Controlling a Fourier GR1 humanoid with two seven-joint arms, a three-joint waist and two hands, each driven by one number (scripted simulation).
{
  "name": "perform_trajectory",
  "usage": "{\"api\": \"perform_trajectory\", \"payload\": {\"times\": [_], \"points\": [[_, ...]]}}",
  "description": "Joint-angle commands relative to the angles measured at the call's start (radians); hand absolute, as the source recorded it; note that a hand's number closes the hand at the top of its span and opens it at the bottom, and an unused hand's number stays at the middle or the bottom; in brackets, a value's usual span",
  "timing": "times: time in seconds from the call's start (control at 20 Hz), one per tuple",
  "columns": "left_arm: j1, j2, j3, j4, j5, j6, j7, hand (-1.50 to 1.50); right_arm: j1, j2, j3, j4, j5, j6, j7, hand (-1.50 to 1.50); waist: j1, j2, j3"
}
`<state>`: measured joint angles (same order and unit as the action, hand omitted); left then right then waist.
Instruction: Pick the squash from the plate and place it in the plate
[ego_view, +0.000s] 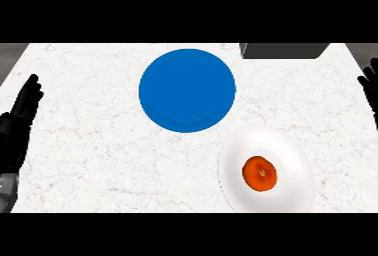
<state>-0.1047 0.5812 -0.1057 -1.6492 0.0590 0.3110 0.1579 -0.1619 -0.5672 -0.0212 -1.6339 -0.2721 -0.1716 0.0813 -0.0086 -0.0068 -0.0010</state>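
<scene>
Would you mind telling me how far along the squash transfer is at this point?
Nothing looks done yet: the orange squash sits on the white plate, and the blue plate holds nothing. Nothing is in hand either; the left hand rests open at the left edge and the right hand open at the right edge. Grasping, carrying and placing the squash are all left.

text: none readable | labels: none | numbers: none | signs: none

White marbled counter fills view; dark grey box at far edge, right
</scene>
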Motion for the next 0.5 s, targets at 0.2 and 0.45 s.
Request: {"api": "perform_trajectory", "payload": {"times": [0.2, 0.45], "points": [[0.032, -0.177, -0.063, 0.113, 0.034, 0.031, 0.073, 0.0, 0.019, 0.225, 0.124, -0.223, -0.064, -0.096, 0.092, 1.5, -0.006, 0.008, -0.001], [0.093, -0.188, -0.062, 0.098, 0.082, 0.011, 0.089, 0.0, 0.127, -0.231, 0.156, -0.131, 0.525, -0.094, 0.044, 1.5, -0.025, 0.011, -0.021]]}}
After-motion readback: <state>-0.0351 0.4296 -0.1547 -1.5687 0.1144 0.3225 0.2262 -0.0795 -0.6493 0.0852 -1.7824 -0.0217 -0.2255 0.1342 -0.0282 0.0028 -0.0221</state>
